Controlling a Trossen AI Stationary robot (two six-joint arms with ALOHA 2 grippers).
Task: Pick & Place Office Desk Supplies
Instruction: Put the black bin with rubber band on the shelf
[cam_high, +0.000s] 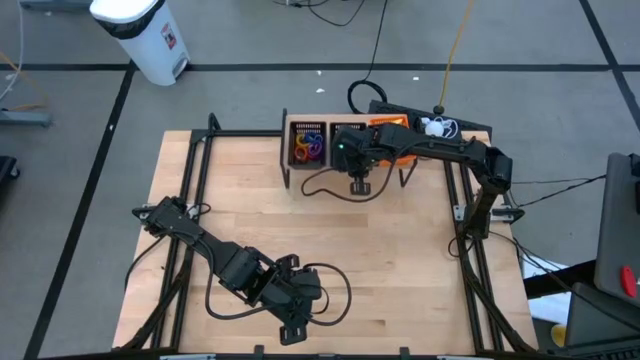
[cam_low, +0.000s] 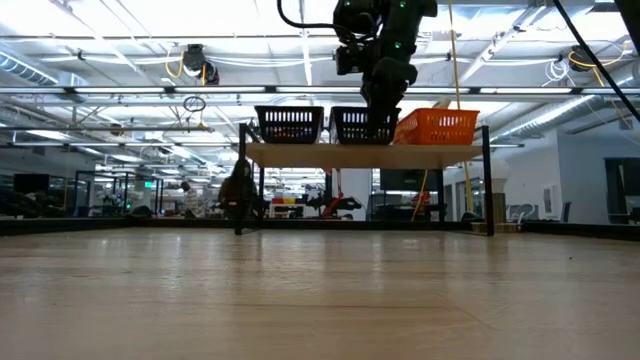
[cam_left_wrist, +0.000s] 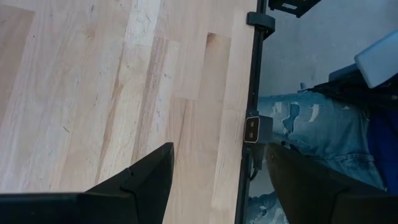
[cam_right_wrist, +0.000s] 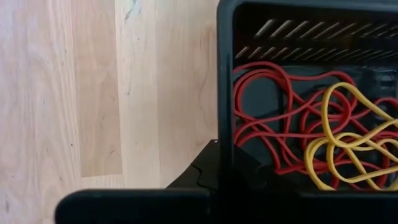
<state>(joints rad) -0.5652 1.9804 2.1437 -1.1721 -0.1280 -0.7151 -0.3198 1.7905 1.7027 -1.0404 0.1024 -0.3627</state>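
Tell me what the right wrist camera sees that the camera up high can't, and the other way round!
Only the right wrist view shows the red elastic loops and yellow elastic loops up close, tangled inside a black basket.

Only the high view shows the whole scene: the left gripper near the table's front edge, the right gripper by the baskets, the orange basket, colourful rings in another basket and a white bin on the floor.

Both show the wooden table.
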